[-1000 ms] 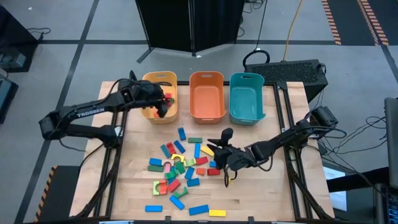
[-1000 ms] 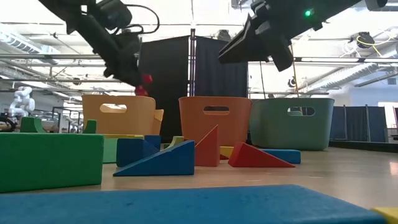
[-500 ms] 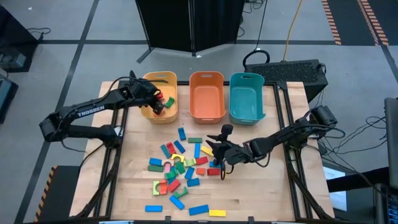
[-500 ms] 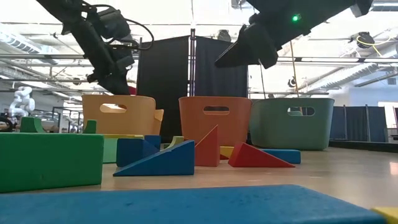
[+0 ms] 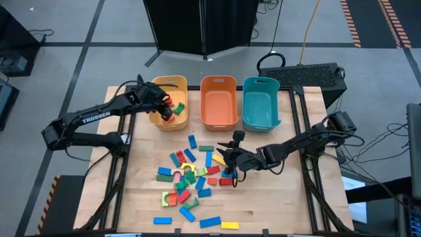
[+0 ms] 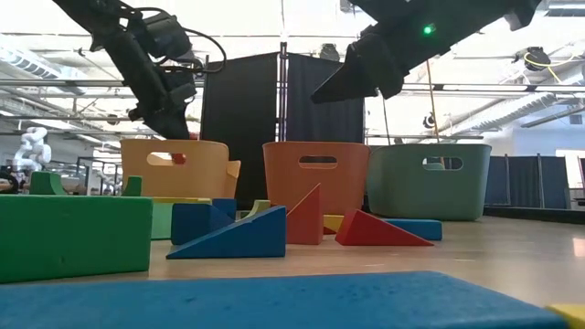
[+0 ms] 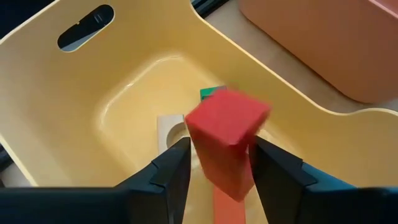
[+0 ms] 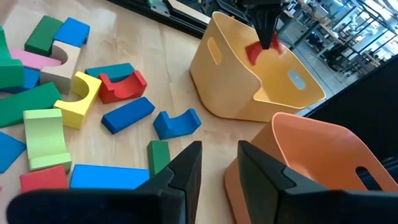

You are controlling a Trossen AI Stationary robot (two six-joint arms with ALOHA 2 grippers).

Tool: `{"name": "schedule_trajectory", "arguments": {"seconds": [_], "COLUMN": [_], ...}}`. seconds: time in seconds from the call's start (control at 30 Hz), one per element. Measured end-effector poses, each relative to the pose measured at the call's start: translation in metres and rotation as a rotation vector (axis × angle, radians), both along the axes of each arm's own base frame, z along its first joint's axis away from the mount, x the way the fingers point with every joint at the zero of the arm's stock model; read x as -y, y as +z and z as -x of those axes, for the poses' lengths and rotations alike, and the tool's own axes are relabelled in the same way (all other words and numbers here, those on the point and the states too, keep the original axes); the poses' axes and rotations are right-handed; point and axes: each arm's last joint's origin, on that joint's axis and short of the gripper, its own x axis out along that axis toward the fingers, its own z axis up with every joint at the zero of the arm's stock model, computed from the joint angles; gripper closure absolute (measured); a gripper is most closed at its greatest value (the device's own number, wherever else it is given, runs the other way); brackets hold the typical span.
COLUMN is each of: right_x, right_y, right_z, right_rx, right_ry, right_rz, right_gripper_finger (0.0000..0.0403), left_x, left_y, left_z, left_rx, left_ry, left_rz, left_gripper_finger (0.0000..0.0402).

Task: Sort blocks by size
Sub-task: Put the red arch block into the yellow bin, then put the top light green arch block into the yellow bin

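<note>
Left wrist view: left end effector (image 7: 217, 165) over the yellow bin (image 7: 74, 81), fingers parted, a red block (image 7: 227, 134) between them, seemingly mid-drop. Right end effector (image 5: 227, 160), fingers slightly apart and empty, hovers above the loose blocks (image 5: 187, 181) on the bench (image 5: 276, 210); next move: descend and pinch one

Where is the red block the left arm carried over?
In the left wrist view the red block is between the left hand fingers, above the yellow bin.
</note>
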Motion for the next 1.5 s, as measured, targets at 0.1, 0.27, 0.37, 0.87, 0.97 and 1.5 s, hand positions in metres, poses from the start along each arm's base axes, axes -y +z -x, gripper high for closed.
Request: {"name": "schedule_trajectory", "arguments": {"seconds": [0.1,0.27,0.37,0.87,0.97,1.5], "right_x": [0.0,0.0,0.002,0.035,0.038,0.026], "right_y": [0.0,0.0,0.0,-0.022,-0.029,-0.041], "right_z": [0.0,0.0,-0.001,-0.051,-0.073,-0.113], "right_rx": [0.0,0.013,0.019,0.064,0.015,-0.325], "right_ry": [0.0,-0.008,0.013,0.156,0.2,0.38], "right_rz": [0.001,-0.02,-0.066,-0.342,-0.37,-0.436], "right_gripper_finger": [0.0312,0.0312,0.0312,0.0312,0.0312,0.0312], "left_x": [0.0,0.0,0.0,0.049,0.064,0.132], "left_y": [0.0,0.0,0.0,0.025,0.034,0.044], "left_z": [0.0,0.0,0.0,0.004,0.007,0.007], "left_rx": [0.0,-0.004,-0.003,0.127,0.183,0.277], "left_ry": [0.0,-0.006,-0.007,-0.173,-0.225,-0.556], "left_rz": [0.0,-0.004,-0.004,0.004,-0.002,0.058], "left_gripper_finger": [0.0215,0.0195,0.0195,0.0194,0.0194,0.0194]}}
